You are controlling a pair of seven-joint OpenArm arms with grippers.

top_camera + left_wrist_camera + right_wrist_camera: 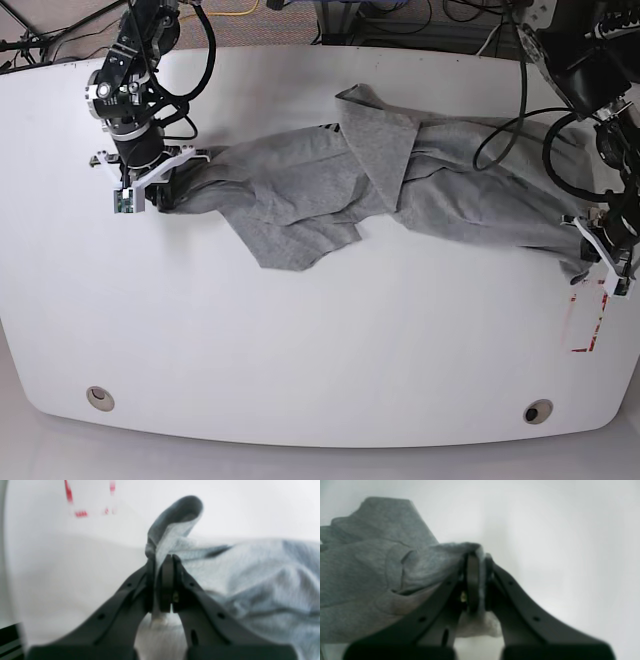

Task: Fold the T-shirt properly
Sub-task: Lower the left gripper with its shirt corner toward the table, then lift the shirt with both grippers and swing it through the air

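The light grey T-shirt (380, 180) lies crumpled and stretched sideways across the white table (300, 350), with a fold standing up near its middle. In the base view my right gripper (165, 195) is at the shirt's left end and my left gripper (585, 262) at its right end. The left wrist view shows the left gripper (163, 560) shut on a pinched flap of the T-shirt (262, 580), which sticks up past the fingertips. The right wrist view shows the right gripper (478, 555) shut on a bunched edge of the T-shirt (370, 567). No lettering shows.
Red tape marks (585, 315) sit on the table just in front of the left gripper, near the right edge. Two round holes (98, 397) (537, 411) lie near the front edge. Cables (520, 110) hang over the back right.
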